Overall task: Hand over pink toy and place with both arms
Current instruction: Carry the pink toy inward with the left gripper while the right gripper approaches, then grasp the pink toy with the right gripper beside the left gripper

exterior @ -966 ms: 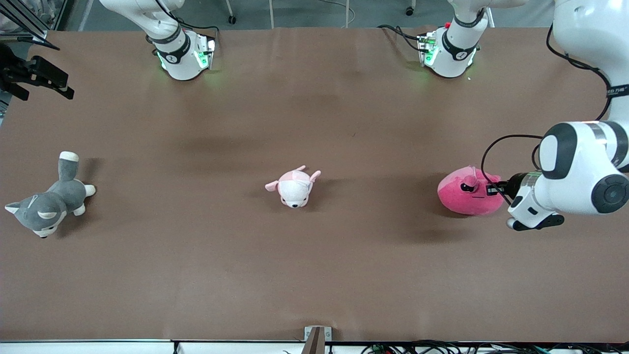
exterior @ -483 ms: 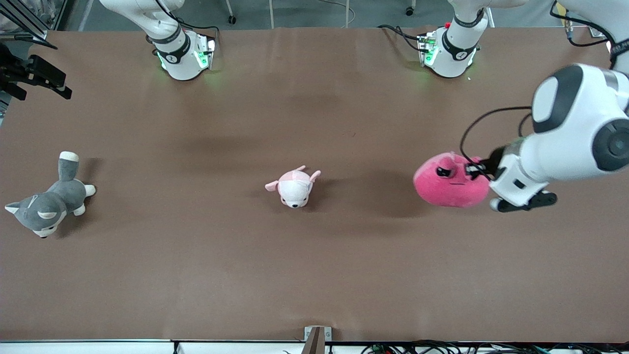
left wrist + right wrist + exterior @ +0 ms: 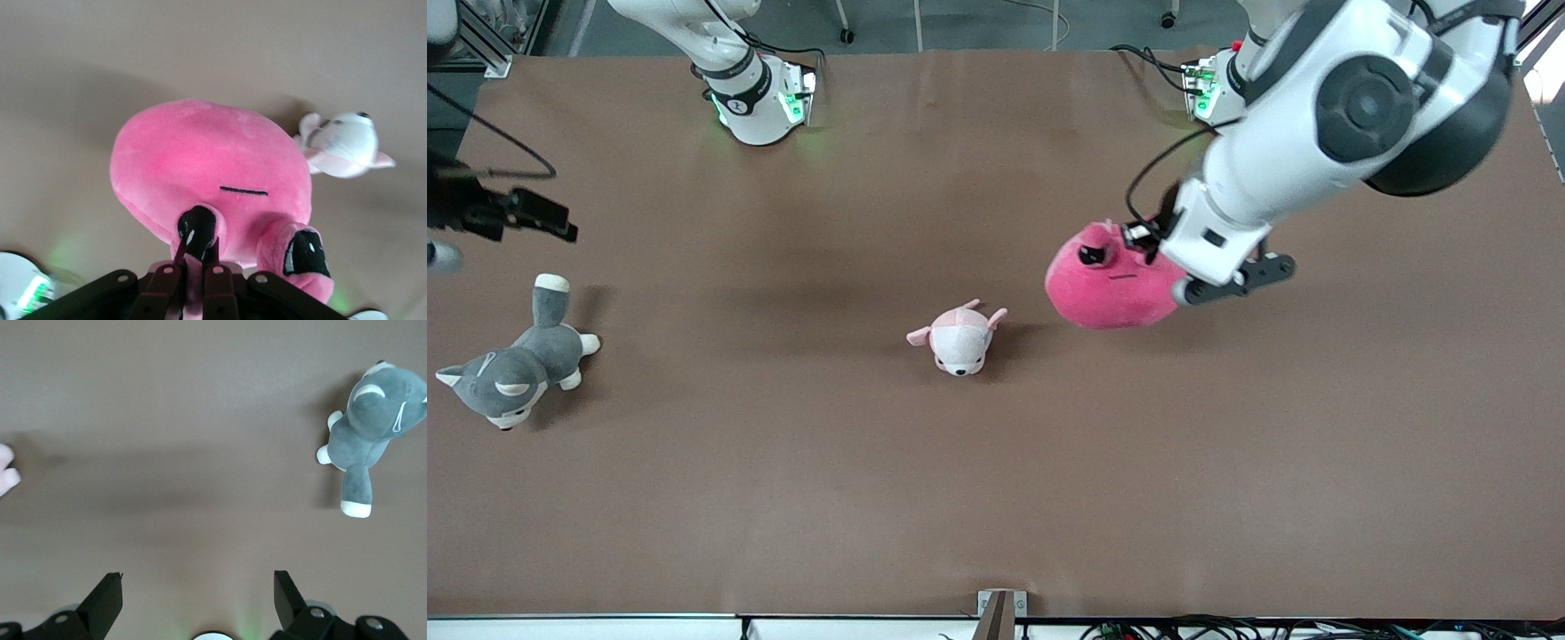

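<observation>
Pink toy [image 3: 1107, 289] hung in the air over the tabletop [image 3: 996, 462], near the white-and-pink plush animal [image 3: 959, 339], pinched by the closed left claw [image 3: 1138, 242]. The right claw [image 3: 197, 597] stood wide open and empty, over the tabletop near the grey plush dog [image 3: 511, 369].

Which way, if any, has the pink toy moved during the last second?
Yes. Held by the left gripper, the pink toy has travelled toward the right arm's end, closing on the white-and-pink plush, which stayed put.
</observation>
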